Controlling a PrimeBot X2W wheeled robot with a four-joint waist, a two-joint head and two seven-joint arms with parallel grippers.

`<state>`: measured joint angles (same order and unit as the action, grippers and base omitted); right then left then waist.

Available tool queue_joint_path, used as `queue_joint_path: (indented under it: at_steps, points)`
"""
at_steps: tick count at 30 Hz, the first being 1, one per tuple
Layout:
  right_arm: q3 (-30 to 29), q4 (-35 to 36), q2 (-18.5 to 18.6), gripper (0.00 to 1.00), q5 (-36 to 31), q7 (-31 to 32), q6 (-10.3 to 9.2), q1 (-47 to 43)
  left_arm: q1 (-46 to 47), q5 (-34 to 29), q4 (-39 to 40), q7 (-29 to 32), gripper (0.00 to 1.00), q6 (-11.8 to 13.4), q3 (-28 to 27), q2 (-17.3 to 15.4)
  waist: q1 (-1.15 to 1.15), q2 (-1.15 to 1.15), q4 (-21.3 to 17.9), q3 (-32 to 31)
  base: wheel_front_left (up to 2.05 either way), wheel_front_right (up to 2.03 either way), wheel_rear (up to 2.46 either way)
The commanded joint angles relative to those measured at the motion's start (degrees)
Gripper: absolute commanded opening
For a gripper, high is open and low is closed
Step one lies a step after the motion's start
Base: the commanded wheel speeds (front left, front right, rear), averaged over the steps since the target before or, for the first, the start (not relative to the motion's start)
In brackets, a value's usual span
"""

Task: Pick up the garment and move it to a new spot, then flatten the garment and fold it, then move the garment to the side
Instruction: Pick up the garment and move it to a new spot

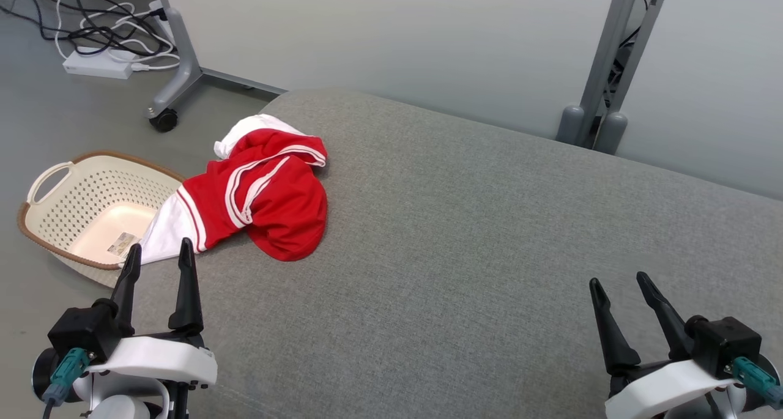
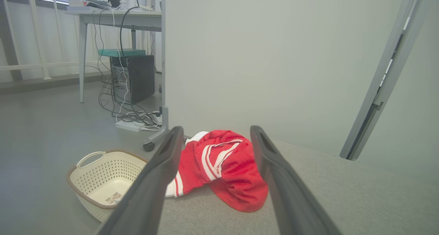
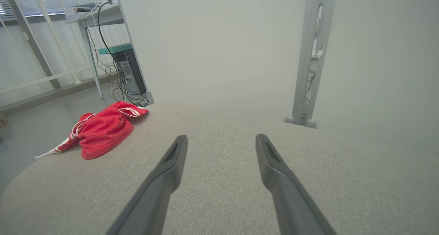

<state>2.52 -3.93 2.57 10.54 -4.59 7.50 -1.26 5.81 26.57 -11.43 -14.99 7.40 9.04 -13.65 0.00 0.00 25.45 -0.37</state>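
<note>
You're on the pickup: the red jersey (image 1: 263,192) lies crumpled, not yet gripped. Your left gripper (image 1: 160,243) and right gripper (image 1: 617,278) are spread and empty. I'd send the left, it's nearer.

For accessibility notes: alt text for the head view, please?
A crumpled red sports jersey with white striped trim lies at the left edge of a grey fabric-covered surface, its white end hanging toward a cream perforated plastic basket on the floor. The left gripper and right gripper sit open and empty at the lower corners.
</note>
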Motion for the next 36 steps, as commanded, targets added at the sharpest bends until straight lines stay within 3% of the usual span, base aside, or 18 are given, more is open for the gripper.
queue_joint_path:
  at_steps: [1, 13, 17, 24, 27, 32, 36]
  points:
    - [0.0, -0.2, 0.3, 1.0, 0.2, -0.4, -0.02, 0.5, 0.5, -0.5, 0.0, -0.2, 1.0, -0.3, -0.3, 0.1, 0.0, 0.0, 0.5, 0.1, 0.0, 0.0, 0.0]
    - [0.1, -1.0, 0.3, 1.0, -0.2, -0.8, -0.02, 1.4, 1.0, -2.1, -0.4, -0.2, 1.0, -1.3, -1.9, 1.3, 0.0, 0.0, 0.4, 0.9, 0.0, 0.0, 0.0]
    - [0.1, -0.8, 0.3, 1.0, -0.1, -0.8, -0.02, 1.6, 2.5, -2.8, 0.6, 0.0, 1.0, 0.0, -2.4, 1.0, 0.0, 0.0, 0.1, 1.4, 0.0, 0.0, 0.0]
    - [0.2, -0.2, 0.3, 1.0, -2.0, -0.2, -0.02, 2.8, 10.6, -3.7, 5.9, 4.6, 1.0, 2.3, -4.4, -2.3, 0.0, 0.0, -1.6, 3.8, 0.0, 0.0, 0.0]
    - [0.1, 0.3, 0.3, 1.0, -2.8, 0.1, -0.02, 3.5, 15.8, -3.1, 6.6, 8.0, 1.0, 1.9, -5.1, -4.1, 0.0, 0.0, -2.9, 5.5, 0.0, 0.0, 0.0]
    - [0.1, 1.3, 0.3, 1.0, -3.6, 0.9, -0.02, 4.8, 22.1, -0.6, 2.0, 13.4, 1.0, 0.4, -5.6, -6.0, 0.0, 0.0, -4.9, 8.5, 0.0, 0.0, 0.0]
    - [0.1, 2.2, 0.3, 1.0, -5.2, 1.5, -0.02, 6.2, 27.2, 3.2, -9.0, 16.6, 1.0, -2.2, -6.6, -6.3, 0.0, 0.0, -7.0, 11.7, 0.0, 0.0, 0.0]
